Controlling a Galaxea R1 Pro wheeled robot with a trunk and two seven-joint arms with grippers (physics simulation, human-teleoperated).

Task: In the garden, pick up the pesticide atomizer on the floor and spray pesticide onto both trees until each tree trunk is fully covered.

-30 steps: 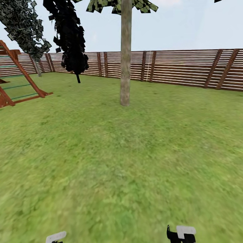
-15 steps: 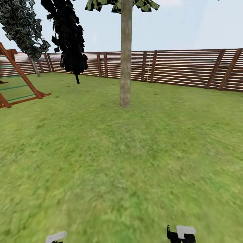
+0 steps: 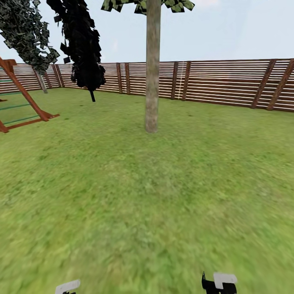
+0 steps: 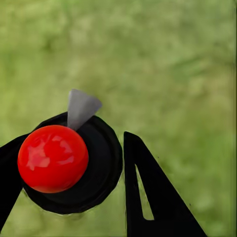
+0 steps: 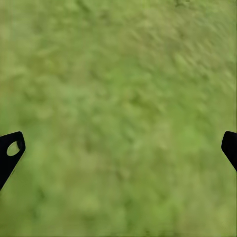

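The pesticide atomizer (image 4: pixel 59 163), a round black body with a red ball cap and a grey nozzle, sits between the black fingers of my left gripper (image 4: pixel 69 148), which is shut on it. My right gripper (image 5: pixel 121 145) hangs open over bare grass, its fingertips far apart. Ahead in the head view one tree stands in the garden lawn (image 3: pixel 147 196); its tree trunk (image 3: pixel 152 81) is a straight, pale grey-tan column under a leafy crown cut off by the frame's top. White parts of both arms show at the lower edge of that view.
A brown slatted fence (image 3: pixel 220 81) closes off the lawn behind the tree. A red-brown wooden play frame (image 3: pixel 22 102) stands at the left. A dark cone-shaped conifer (image 3: pixel 83 49) and a leaning leafy tree (image 3: pixel 26 32) stand at the back left.
The whole head view has shifted: the trunk's base sits slightly lower and looks nearer, and the play frame has slid toward the left edge. The camera moved forward; both arms keep their places.
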